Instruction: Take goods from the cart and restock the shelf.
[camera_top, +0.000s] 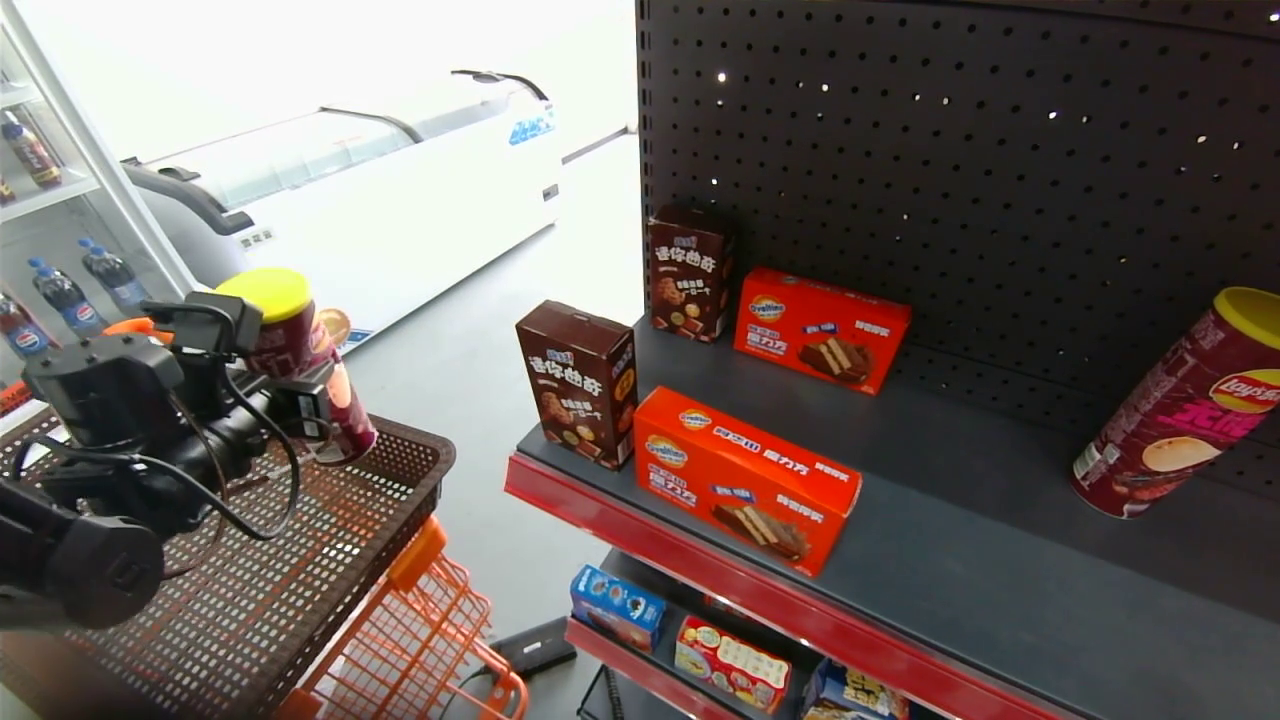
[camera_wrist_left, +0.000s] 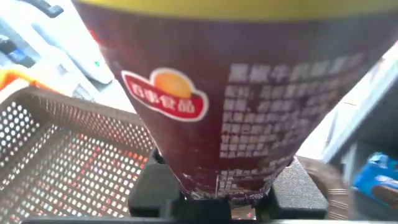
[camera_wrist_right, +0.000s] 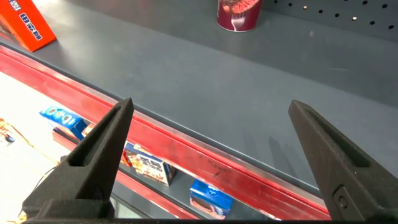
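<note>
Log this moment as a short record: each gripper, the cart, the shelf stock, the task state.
Left gripper: shut on a chip can with a yellow lid, held over the brown basket
Right gripper: open, empty, over the front edge of the shelf
Cart: orange, carrying the basket
Shelf stock: front brown box, back brown box, front orange box, back orange box, second chip can at the right
Task state: held can not yet on the shelf
</note>
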